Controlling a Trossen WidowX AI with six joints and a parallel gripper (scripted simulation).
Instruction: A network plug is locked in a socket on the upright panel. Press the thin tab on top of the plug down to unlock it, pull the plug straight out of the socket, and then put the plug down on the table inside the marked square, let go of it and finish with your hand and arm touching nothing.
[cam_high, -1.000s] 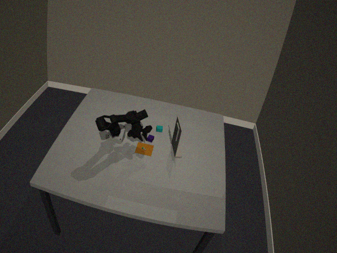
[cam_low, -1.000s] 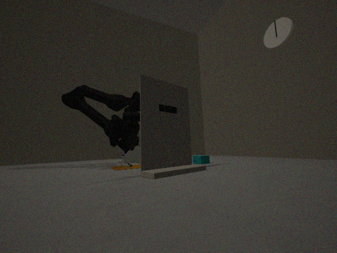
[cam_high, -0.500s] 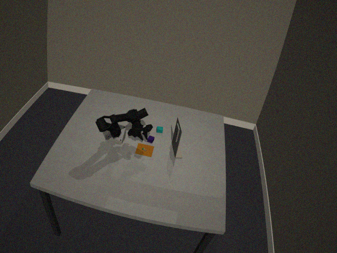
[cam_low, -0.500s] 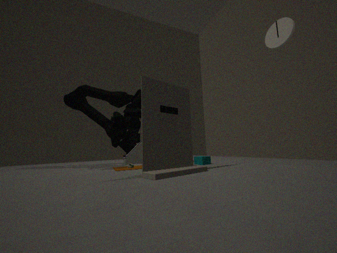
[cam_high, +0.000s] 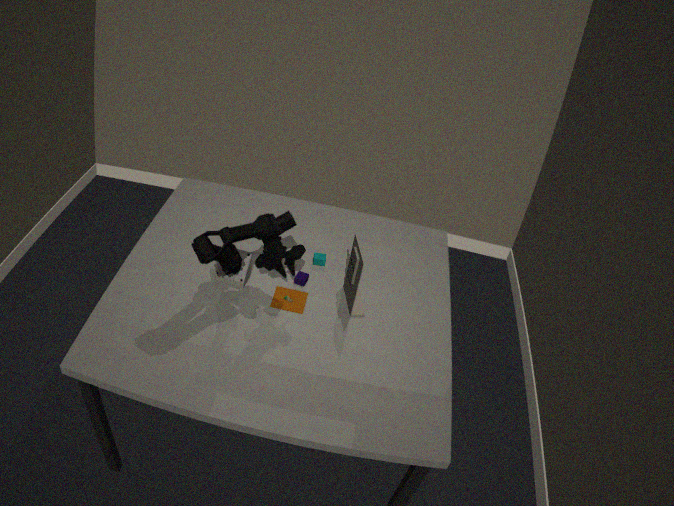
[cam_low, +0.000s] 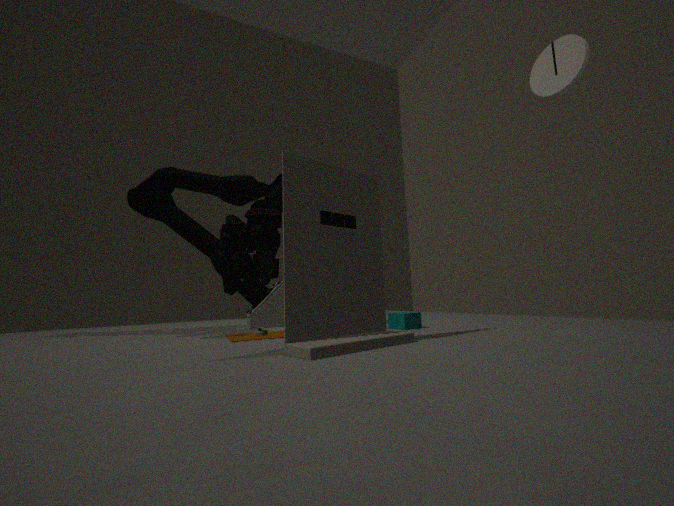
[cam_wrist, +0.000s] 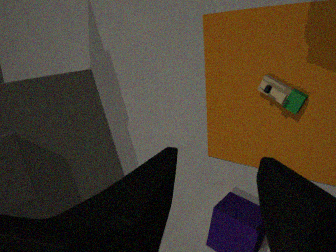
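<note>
The plug (cam_high: 287, 298) (cam_wrist: 282, 94), pale with a green end, lies on the orange marked square (cam_high: 297, 307) (cam_wrist: 235, 130); it also shows in the exterior view (cam_low: 262, 331). It lies well inside the square's edges that show. My gripper (cam_high: 290, 276) (cam_wrist: 217, 163) is open, with nothing between its fingertips, and is raised above the table, off to one side of the plug and not touching it. In the exterior view the upright panel (cam_low: 332, 272) (cam_high: 350, 294) hides part of the arm. The panel stands on its base, away from the gripper.
A purple block (cam_high: 301, 278) (cam_wrist: 234, 225) stands beside the square, close to the fingertips as seen from the wrist. A teal block (cam_high: 319, 259) (cam_low: 403, 320) stands farther back, between the arm and the panel. A grey slanted object (cam_wrist: 50, 125) shows at the left of the wrist view.
</note>
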